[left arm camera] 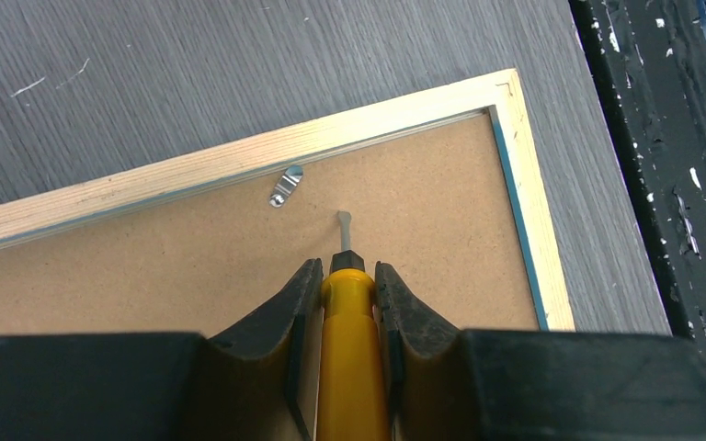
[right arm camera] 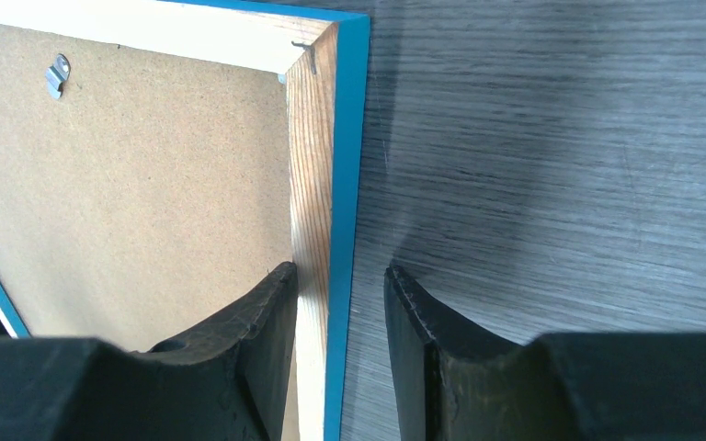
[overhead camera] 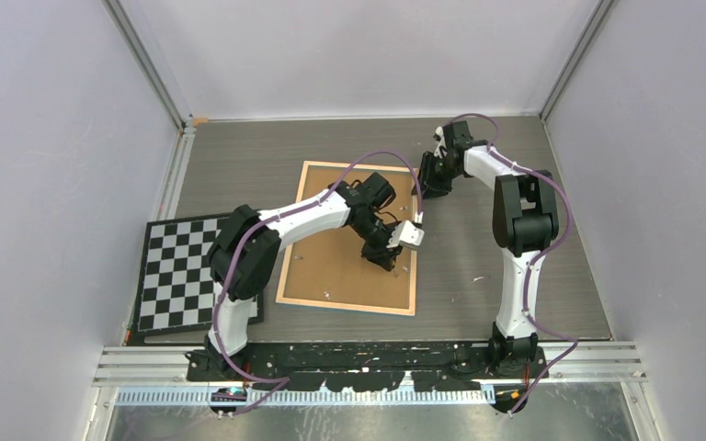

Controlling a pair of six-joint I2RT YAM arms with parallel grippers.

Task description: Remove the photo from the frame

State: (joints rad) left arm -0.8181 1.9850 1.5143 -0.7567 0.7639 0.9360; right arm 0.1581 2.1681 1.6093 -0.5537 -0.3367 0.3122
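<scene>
- Left gripper [left arm camera: 347, 273] clamped on screwdriver [left arm camera: 349, 340]; tab [left arm camera: 285, 186] at 11 o'clock of tip, swing it clear.
- Right gripper [right arm camera: 340, 276] jaws apart, straddling frame [right arm camera: 311, 165] rim; brace it.

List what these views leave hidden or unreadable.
- The photo: in no view; the frame lies face down, its fibreboard back covering it.
- The screwdriver: left wrist view, handle end cut off by the lower edge, between the left gripper fingers.
- The right gripper: right wrist view, fingers straddle the frame's rim; contact unclear.
- The checkerboard: top view, the left arm covers part.
</scene>
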